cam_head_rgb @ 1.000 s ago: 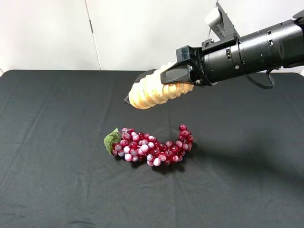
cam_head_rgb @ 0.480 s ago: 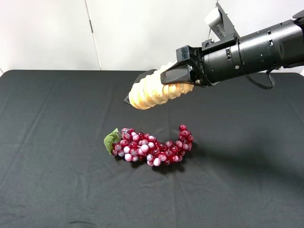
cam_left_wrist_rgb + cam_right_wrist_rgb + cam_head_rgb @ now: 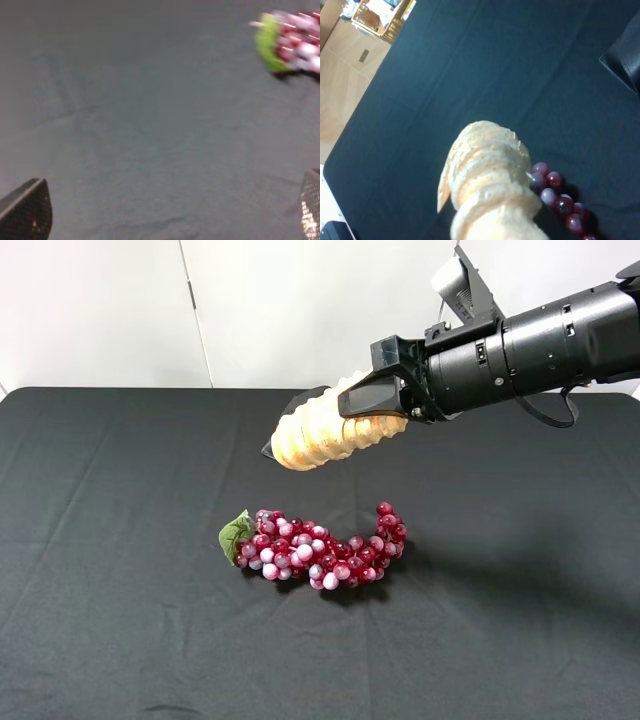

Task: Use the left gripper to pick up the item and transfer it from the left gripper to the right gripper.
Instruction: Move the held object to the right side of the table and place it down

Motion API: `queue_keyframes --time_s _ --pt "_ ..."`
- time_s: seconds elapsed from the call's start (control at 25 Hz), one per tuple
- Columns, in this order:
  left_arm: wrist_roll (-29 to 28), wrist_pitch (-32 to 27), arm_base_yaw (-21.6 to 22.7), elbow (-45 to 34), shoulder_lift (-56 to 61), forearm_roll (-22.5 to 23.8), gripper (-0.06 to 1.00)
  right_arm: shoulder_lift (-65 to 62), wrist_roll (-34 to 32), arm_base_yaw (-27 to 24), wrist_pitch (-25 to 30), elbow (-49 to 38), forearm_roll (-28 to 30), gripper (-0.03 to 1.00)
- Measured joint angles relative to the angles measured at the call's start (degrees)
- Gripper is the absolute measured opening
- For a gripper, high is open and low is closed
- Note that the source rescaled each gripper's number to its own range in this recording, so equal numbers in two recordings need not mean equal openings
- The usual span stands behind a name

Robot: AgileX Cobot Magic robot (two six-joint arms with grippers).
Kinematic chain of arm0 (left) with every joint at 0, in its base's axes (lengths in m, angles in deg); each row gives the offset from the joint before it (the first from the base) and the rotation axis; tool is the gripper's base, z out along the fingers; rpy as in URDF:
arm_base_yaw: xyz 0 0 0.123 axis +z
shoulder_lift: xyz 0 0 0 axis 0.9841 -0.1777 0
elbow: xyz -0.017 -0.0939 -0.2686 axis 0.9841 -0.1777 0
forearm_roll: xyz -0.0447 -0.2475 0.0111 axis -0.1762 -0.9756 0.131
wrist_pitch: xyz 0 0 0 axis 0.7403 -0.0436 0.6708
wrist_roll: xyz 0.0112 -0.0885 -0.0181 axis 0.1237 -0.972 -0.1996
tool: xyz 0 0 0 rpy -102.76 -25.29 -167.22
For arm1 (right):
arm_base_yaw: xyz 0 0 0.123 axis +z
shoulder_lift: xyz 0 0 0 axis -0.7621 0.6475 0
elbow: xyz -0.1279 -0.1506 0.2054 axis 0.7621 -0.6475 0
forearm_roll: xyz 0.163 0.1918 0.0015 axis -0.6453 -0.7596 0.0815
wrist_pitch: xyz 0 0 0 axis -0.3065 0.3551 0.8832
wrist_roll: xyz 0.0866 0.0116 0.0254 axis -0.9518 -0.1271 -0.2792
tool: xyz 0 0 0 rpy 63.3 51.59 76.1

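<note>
The item [image 3: 322,430] is a pale tan ridged roll held in the air above the black table, tilted with its free end down to the left. My right gripper [image 3: 377,403] reaches in from the right and is shut on its right end. The right wrist view shows the item [image 3: 487,185] close up, pointing away from the camera. My left gripper [image 3: 168,210] is out of the exterior view. Its wrist view shows its two fingertips [image 3: 25,210], far apart and empty, over the cloth.
A red grape bunch [image 3: 320,550] with a green leaf lies on the black cloth [image 3: 120,540] below the item; it also shows in the left wrist view [image 3: 295,42] and the right wrist view [image 3: 557,197]. A black wedge-shaped object [image 3: 290,408] sits behind the item.
</note>
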Motion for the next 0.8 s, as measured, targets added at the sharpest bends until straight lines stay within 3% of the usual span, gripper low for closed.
queue_keyframes --time_s 0.36,0.6,0.8 --pt "0.0 0.0 16.19 0.0 0.0 0.05 0.99 0.0 0.0 0.0 0.0 0.0 0.0 0.0" --pt "-0.04 0.02 23.06 -0.13 0.92 0.12 0.99 0.0 0.0 0.0 0.0 0.0 1.27 0.0" --pt "-0.04 0.02 26.28 -0.13 4.51 0.16 0.99 0.0 -2.46 0.0 -0.27 0.0 2.03 0.0"
